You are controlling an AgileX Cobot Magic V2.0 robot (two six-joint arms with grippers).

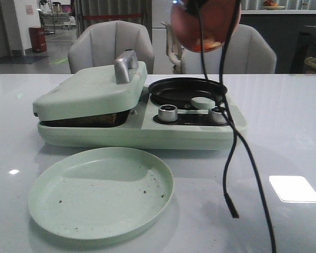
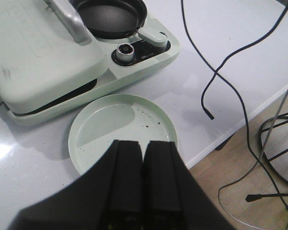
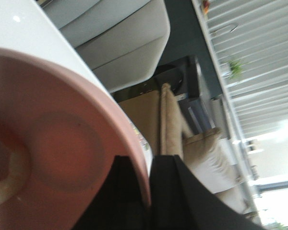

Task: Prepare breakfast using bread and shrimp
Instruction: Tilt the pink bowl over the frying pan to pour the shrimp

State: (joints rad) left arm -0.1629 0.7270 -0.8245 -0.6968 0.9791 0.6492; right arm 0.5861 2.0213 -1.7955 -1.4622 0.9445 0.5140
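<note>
Our left claw (image 2: 143, 177) has its two black fingers (image 2: 126, 179) almost closed, with a small gap between them. It hangs over the near edge of a pale green plate (image 2: 103, 122) with dark crumbs on it. Just behind the plate sits a green cooker (image 2: 62, 62) on the white worktop (image 2: 221, 43). Its lid is almost down, with a silver handle (image 2: 69, 19) on top. Beside the lid is a round black pan (image 2: 110, 17) and a knob (image 2: 126, 49). Black cables (image 2: 206, 81) hang over the worktop.
</note>
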